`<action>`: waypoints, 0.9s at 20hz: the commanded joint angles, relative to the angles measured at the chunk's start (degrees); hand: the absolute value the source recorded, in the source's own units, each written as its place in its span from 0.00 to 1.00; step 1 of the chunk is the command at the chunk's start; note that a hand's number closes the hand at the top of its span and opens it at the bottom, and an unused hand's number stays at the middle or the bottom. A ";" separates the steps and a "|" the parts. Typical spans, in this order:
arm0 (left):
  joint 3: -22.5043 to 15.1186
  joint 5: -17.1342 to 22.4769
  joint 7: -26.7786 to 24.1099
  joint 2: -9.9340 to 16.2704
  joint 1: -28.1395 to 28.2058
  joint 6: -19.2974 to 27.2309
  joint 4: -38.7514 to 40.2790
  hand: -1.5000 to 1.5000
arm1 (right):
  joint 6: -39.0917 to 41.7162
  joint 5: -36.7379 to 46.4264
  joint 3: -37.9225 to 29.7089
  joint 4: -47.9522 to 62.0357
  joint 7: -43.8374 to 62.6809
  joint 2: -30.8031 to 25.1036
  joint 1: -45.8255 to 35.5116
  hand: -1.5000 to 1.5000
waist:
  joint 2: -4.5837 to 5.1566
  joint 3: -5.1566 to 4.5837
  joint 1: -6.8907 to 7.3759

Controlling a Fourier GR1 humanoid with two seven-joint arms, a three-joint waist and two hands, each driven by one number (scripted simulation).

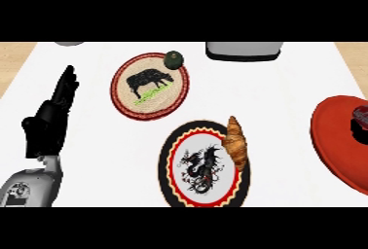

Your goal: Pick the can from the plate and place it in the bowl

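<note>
White worktop (287, 92) fills nearly all of my head view, with a strip of wood colour showing past its far corners. Biggest on it is the red bowl (332, 146) at the right edge, partly cut off; something dark reddish sits inside at its right rim, which may be the can (360, 116), though I cannot tell for sure. Near the middle, close to me, lies a plate with a black and red rim and a dragon figure (205, 168); a croissant (236, 142) rests on its right rim. Farther back and to the left is a woven plate with a red border and a black boar figure (149, 86), and a dark green avocado (173, 59) sits on its far right edge. A grey appliance (243, 50) stands at the far edge. My left robot hand (52, 116) shows at the left, fingers straight and together, pointing away, holding nothing. I see no right robot hand.
</note>
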 commanded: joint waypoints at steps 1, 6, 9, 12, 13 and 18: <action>0.19 -0.99 -0.98 -1.16 -3.11 1.06 4.15 0.50 | -0.76 -4.30 -3.81 18.13 -7.70 -2.46 -8.72 1.00 | 0.28 0.06 0.12; -2.06 -1.93 0.55 -2.87 -1.68 1.52 0.89 0.50 | 8.61 -10.32 -6.73 30.88 -14.05 -6.00 -13.65 0.00 | 0.37 0.13 0.62; -0.71 -1.07 -0.14 -1.20 -0.40 0.05 0.14 0.50 | 9.24 -12.76 -8.08 36.67 -20.31 -4.43 -16.95 0.00 | 0.29 0.13 0.91; 0.85 -0.65 -2.39 -1.18 -3.07 0.20 4.41 0.50 | 13.14 -15.99 -10.74 40.86 -25.68 -6.85 -19.49 0.00 | 0.41 0.10 0.37; 1.02 0.45 2.24 -0.45 -1.67 -0.90 -0.88 0.50 | 11.75 -16.60 -11.45 41.91 -30.24 -5.96 -17.70 0.00 | 0.15 0.11 0.50; 0.90 -1.09 0.62 -0.12 -0.87 -1.09 0.40 0.50 | 14.61 -21.16 -15.48 44.54 -31.41 -10.44 -19.74 0.00 | -0.07 0.02 -0.24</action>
